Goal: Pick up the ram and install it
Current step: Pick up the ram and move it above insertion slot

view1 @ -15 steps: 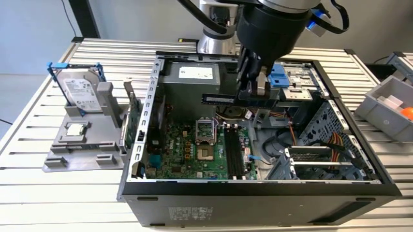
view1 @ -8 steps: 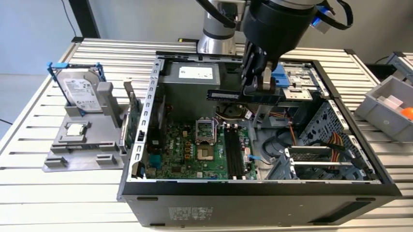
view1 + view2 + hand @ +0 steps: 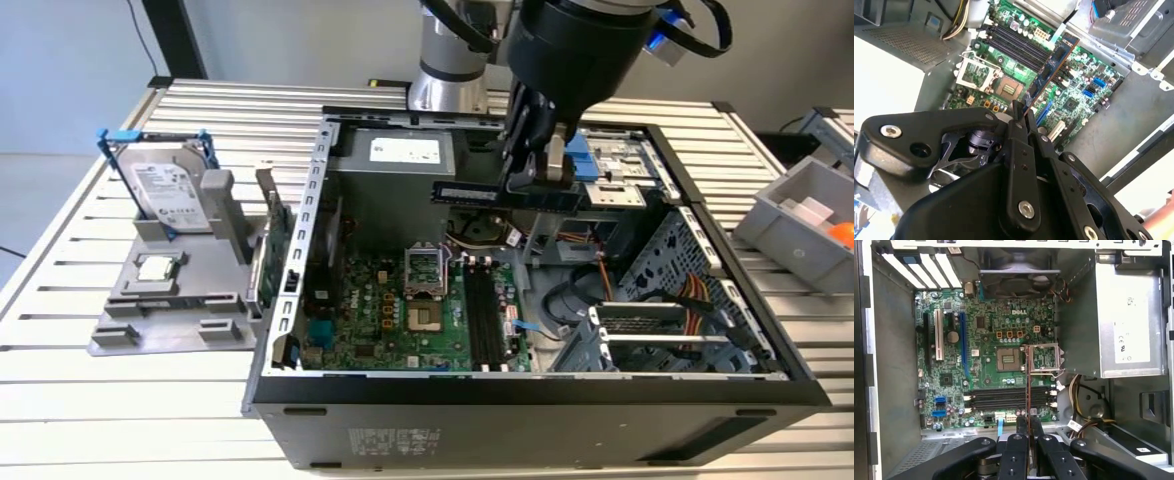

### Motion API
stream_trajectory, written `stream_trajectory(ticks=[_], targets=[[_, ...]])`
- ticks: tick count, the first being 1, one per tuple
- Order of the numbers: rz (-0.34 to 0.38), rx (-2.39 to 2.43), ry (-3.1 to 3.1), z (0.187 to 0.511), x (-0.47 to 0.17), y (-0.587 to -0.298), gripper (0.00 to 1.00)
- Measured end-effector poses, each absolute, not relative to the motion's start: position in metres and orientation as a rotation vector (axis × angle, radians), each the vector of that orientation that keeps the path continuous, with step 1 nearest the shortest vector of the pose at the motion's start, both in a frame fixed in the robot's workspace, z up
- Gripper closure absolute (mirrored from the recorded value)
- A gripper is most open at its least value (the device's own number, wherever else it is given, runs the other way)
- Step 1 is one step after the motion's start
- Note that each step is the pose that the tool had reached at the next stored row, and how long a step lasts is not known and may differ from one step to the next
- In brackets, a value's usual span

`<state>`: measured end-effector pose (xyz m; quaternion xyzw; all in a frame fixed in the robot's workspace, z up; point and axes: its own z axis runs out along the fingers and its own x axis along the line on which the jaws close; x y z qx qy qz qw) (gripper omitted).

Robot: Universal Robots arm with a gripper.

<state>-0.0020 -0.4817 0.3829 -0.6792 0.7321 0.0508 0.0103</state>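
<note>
The ram is a long thin stick. It hangs in the air over the open computer case, in the upper middle of the exterior view. The fingers are closed on it and pinch it near its middle, so about as much of it pokes out on each side. It looks well above everything inside the case. Under it lies the green motherboard with its long black memory slots. In the first wrist view the stick looks like a thin line that goes across the slots, not along them. I think that to do this job well, the stick must point the same way as a slot and sit right over it. It should stay flat and level, not tipped. Then it should go straight down, slowly, with an even push, so it does not bend or scrape the small parts nearby. Off at the exterior view's left, a hard drive in a blue frame stands on the counter, well apart from the case.
</note>
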Motion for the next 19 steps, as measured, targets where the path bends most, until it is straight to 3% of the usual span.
stream_trajectory(ticks=[19], targets=[[0.159,-2.119,2.286,0.3828,-0.0020,-0.4816,1.00]])
